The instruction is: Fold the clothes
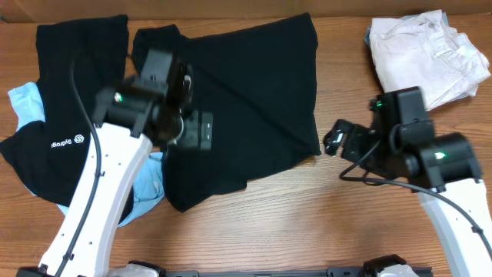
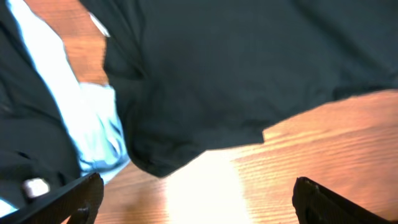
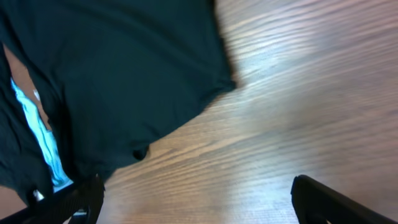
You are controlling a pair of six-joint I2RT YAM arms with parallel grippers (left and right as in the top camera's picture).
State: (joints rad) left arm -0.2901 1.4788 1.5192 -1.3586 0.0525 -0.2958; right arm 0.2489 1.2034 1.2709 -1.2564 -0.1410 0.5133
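The plain black T-shirt [image 1: 254, 92] is lying spread across the middle of the worktop [image 1: 307, 231], up to its far edge. The left tool [image 1: 201, 128] is hanging wide open over the shirt's left part. The right tool [image 1: 336, 139] is standing open just off its right edge, over bare wood. A lettered black shirt [image 1: 54, 115] and a light-blue garment [image 1: 23, 104] are crowding the left edge, and white clothes [image 1: 427, 50] are filling the far right corner.

Wooden table [image 1: 307, 223] fills the overhead view: warm mid-brown, fine grain running left to right, smooth semi-gloss top. Bright white glare patch [image 2: 199, 186] on the wood in left wrist view, softer pale sheen in right wrist view. Dark bar [image 1: 269, 272] along table's near edge.
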